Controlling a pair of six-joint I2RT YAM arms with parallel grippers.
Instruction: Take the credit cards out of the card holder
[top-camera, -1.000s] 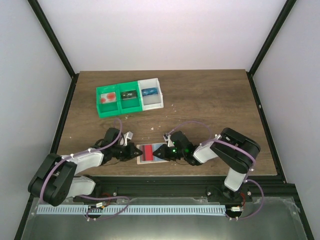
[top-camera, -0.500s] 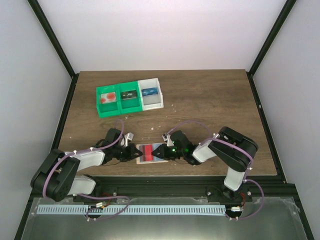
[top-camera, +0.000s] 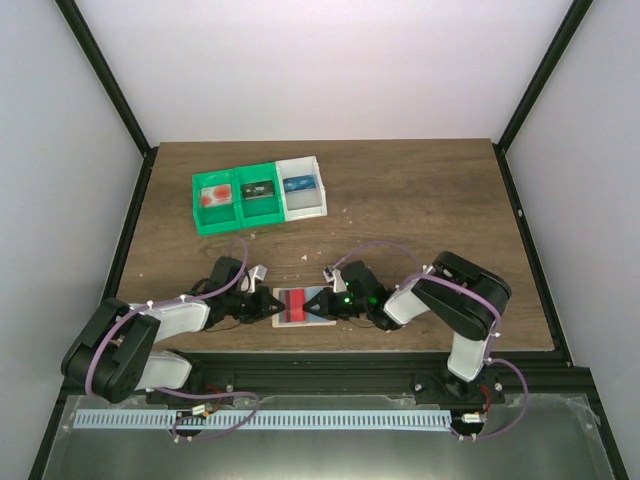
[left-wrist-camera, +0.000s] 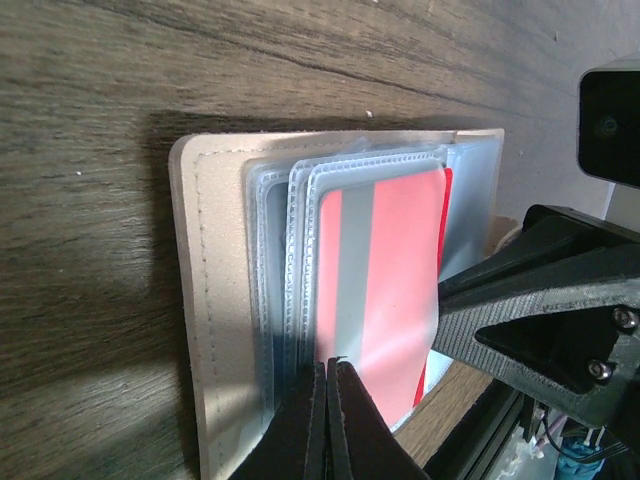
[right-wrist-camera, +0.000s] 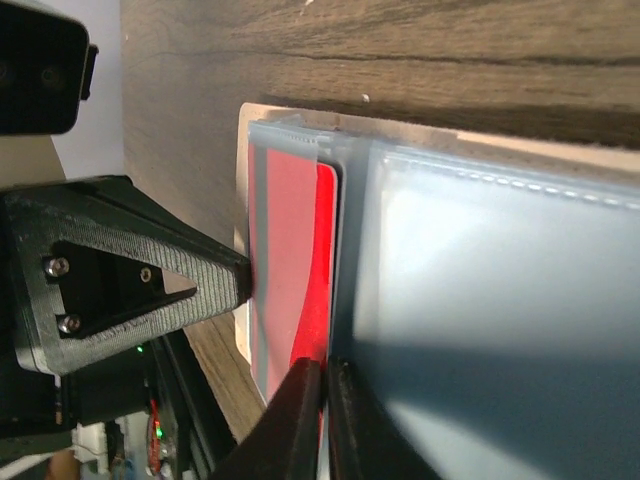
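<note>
My left fingers (left-wrist-camera: 322, 385), pressed together, pin the card holder (left-wrist-camera: 215, 300) near the desk's (top-camera: 400, 200) near edge. My right fingers (right-wrist-camera: 312, 385) sit almost together at the red card's (left-wrist-camera: 390, 290) edge, and I cannot tell if they grip it. If they catch the sleeve (left-wrist-camera: 280, 200), the holder could drag along.

White link shells sitting between bulky black joints on left arm (top-camera: 172, 320) and right arm (top-camera: 405, 305). Thin purple cables (top-camera: 236, 250) looping along both. Small green light (top-camera: 345, 297) glowing at right wrist. Black angular printed fingers tapering to narrow tips on left gripper (left-wrist-camera: 327, 365) and right gripper (right-wrist-camera: 322, 368), silver screws (right-wrist-camera: 55, 268) sitting in triangular finger bodies.
</note>
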